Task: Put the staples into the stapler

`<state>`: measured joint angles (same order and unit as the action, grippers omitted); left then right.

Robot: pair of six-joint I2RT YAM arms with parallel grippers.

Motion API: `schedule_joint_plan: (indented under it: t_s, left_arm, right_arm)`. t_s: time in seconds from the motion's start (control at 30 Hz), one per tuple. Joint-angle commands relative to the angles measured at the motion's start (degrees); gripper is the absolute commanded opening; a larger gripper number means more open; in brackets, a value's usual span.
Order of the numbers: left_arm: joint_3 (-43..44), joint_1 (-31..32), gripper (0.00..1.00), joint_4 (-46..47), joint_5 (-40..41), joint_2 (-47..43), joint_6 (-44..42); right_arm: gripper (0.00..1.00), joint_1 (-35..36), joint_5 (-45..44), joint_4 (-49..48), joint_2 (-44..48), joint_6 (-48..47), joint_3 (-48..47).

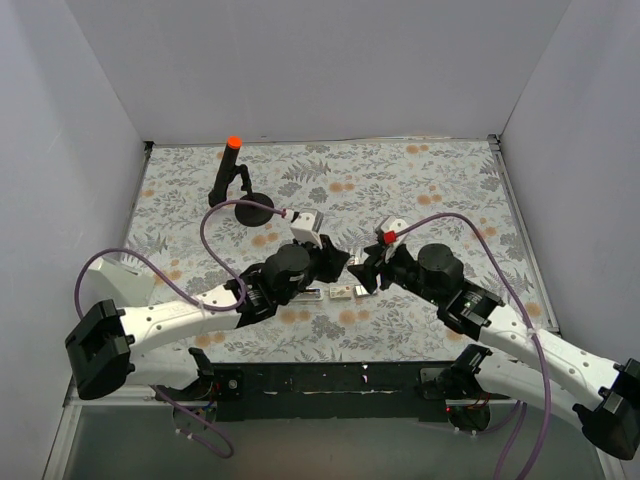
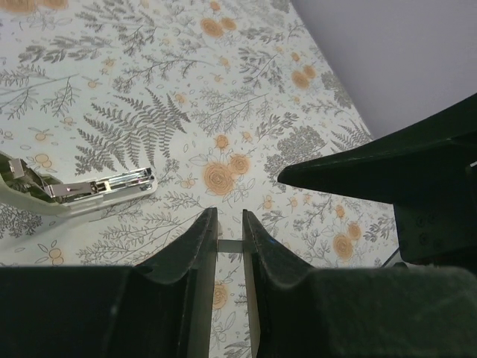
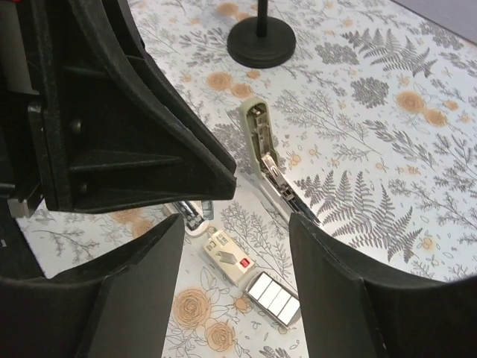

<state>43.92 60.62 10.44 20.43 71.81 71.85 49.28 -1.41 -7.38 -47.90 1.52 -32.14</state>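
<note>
Floral tablecloth underneath. Left gripper [image 2: 229,218] clenched on staples [image 2: 229,244]: probably light, brittle, slippery, so pinch the long sides. Right gripper [image 3: 237,224] released; stapler [image 3: 262,145] lies open.

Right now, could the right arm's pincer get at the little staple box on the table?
Probably yes. The right pincer hangs open well above the staple box, with nothing lying between them. The left pincer crowds in close beside it, though.

No lettering is legible anywhere; the red mark [image 3: 244,262] on the whitish staple box [image 3: 222,252] may be a logo.
</note>
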Motion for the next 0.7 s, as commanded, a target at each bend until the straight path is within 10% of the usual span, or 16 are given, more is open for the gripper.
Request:
schedule_joint_plan:
  t_s: [0.0,0.33,0.67]
  left_arm:
    - [-2.35,-0.94,0.08,4.5,-4.07,-7.38,-6.45]
    - [-7.62,-1.29,0.12,11.97,-20.06,-18.27,-13.58]
    - [-5.6,-1.29,0.14,13.03,-33.07,-15.92,-15.87]
  right_arm:
    - [0.68,-1.72,8.42,4.56,2.98,-0.99,-5.73]
    - [0.71,-16.12,49.53,2.55,4.75,-1.09,-7.5]
    - [0.66,-16.76,55.55,-3.61,2.99,3.58,-8.64]
